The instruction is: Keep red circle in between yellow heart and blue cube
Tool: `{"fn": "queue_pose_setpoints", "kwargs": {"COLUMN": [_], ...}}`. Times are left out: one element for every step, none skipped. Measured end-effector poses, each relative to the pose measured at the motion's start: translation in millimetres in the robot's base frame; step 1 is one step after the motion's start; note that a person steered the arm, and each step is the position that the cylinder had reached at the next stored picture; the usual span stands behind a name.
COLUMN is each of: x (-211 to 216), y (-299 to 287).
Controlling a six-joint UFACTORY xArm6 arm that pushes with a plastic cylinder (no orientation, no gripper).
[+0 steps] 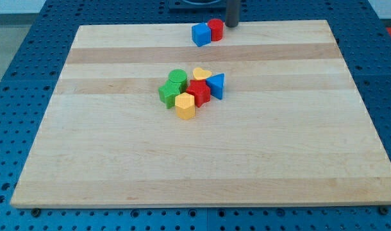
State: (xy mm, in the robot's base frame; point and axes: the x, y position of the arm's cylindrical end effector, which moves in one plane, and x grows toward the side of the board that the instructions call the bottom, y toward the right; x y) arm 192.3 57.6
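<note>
The red circle [215, 29] stands near the board's top edge, touching the right side of the blue cube [200, 34]. The yellow heart [202, 74] lies lower down in a cluster at the board's middle, between a green cylinder and a blue triangle. My tip [232, 25] is at the board's top edge, just right of the red circle, close to it; I cannot tell if it touches.
The middle cluster holds a green cylinder [177, 78], a green block [169, 94], a red block [198, 92], a blue triangle [216, 85] and a yellow hexagon [185, 106]. The wooden board [195, 160] lies on a blue pegboard table.
</note>
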Motion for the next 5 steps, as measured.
{"fn": "queue_pose_setpoints", "kwargs": {"x": [0,24,59,80,85], "y": [-19,-25,-25,-25,-34]}}
